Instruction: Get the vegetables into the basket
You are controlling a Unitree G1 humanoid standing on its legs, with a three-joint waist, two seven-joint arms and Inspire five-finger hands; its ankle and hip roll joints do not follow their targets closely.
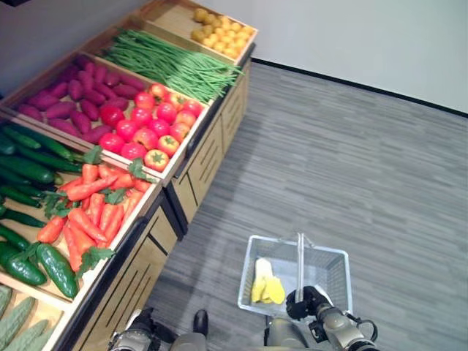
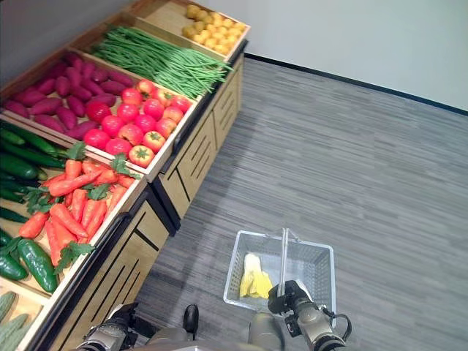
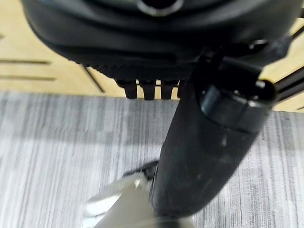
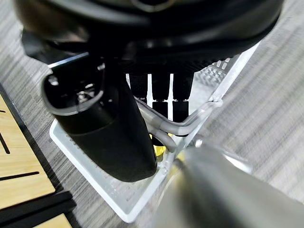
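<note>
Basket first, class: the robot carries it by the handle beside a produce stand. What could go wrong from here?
1. The right hand curls round only the thin handle, so the basket may swing or tip, letting the yellow items slide.
2. The basket hangs low, away from the stand; vegetables such as the carrots must cross that gap and could drop on the floor.
3. The left hand hangs near the stand's wooden front and might knock it when raised.

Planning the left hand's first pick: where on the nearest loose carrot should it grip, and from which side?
Judging by the pile, grip the carrot at mid-body, coming down from above with fingers across its width. The carrots lie flat and crowded in their wooden bin, so their sides are blocked by neighbours, and the leafy tops look too flimsy. The left hand hangs low beside the stand.
</note>
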